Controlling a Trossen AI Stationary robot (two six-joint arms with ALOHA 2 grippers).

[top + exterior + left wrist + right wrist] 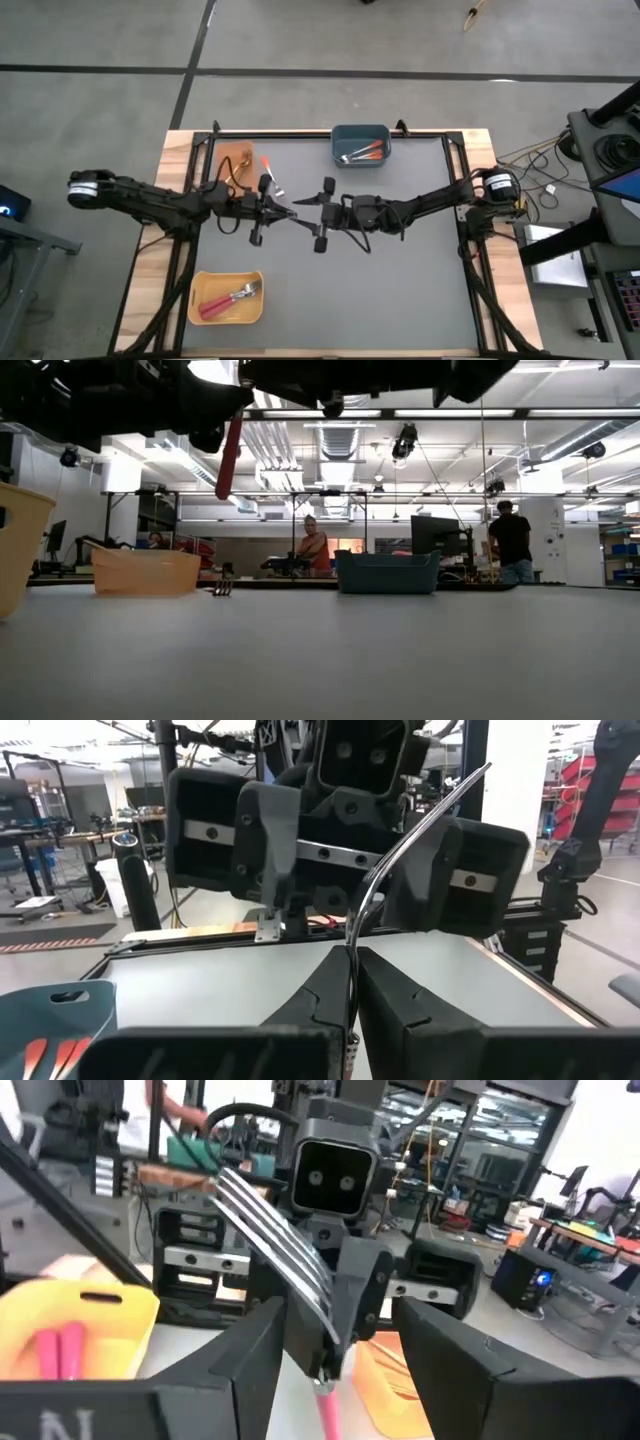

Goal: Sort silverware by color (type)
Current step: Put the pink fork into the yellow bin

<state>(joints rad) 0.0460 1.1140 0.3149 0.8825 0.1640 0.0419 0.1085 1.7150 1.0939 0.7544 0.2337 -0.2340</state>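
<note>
Holding the fork (372, 885) clamped mid-air w/ left gripper (350, 982), just beside right gripper (322, 214), whose fingers are apart. Prob. light, stiff, slick metal; you should grab the pink handle.

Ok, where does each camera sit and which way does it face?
High: overhead, looking down on the table; both arms meet mid-table.
Low: table height, looking across into the room; arms overhead.
Left wrist: past the shut left gripper toward the open right gripper.
Right wrist: past the open right gripper toward the left gripper.
Shared: both wrist views show the left gripper's fork.
</note>
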